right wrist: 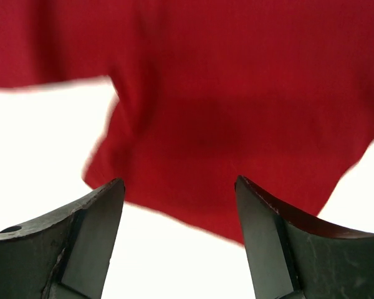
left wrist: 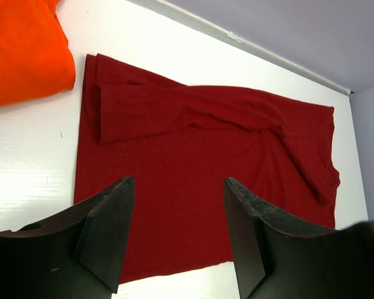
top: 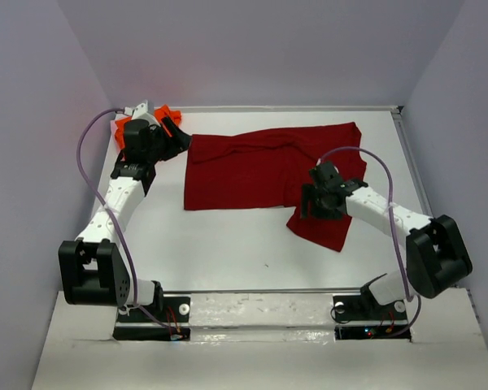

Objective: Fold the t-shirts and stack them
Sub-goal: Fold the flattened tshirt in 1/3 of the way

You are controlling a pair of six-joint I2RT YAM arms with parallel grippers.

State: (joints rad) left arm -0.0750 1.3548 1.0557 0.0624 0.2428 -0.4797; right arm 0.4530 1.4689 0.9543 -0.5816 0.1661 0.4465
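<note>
White table [top: 228,252], lavender walls [top: 32,122] | crimson shirt [top: 260,171] spread out | orange shirt [left wrist: 25,50] off its left end | left gripper [left wrist: 177,187], right gripper [right wrist: 179,184] gaping, empty

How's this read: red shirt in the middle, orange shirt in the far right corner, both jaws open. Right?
No. The orange shirt lies in the far left corner, as the top external view shows. The red shirt is in the middle and both jaws stand open, as you said.
</note>
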